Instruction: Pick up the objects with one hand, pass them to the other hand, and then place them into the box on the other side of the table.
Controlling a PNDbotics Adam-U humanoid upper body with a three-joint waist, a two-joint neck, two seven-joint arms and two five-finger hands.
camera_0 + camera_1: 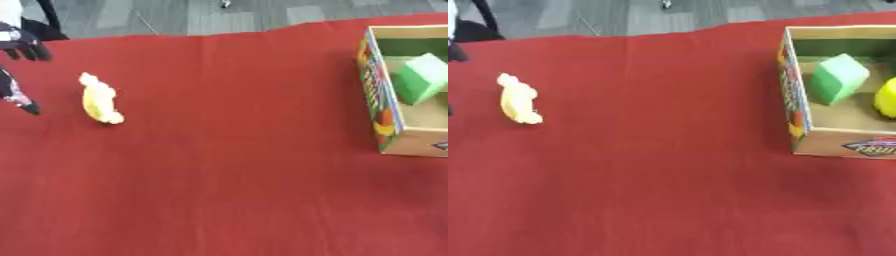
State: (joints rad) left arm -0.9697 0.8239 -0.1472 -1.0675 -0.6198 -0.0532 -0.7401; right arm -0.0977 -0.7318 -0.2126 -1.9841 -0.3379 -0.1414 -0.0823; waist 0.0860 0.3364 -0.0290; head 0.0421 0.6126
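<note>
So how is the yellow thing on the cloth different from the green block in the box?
The yellow thing is lumpy and long; the green block is flat-faced with sharp edges. The yellow thing lies on the red cloth near the left hand; the green block sits tilted inside the box. Neither is held.

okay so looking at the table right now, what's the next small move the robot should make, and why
Probably bring the left hand rightward and down onto the yellow object. It lies alone on the red cloth, just right of that hand and untouched, while the box at the far right already holds a green block. The right hand is out of view.
</note>
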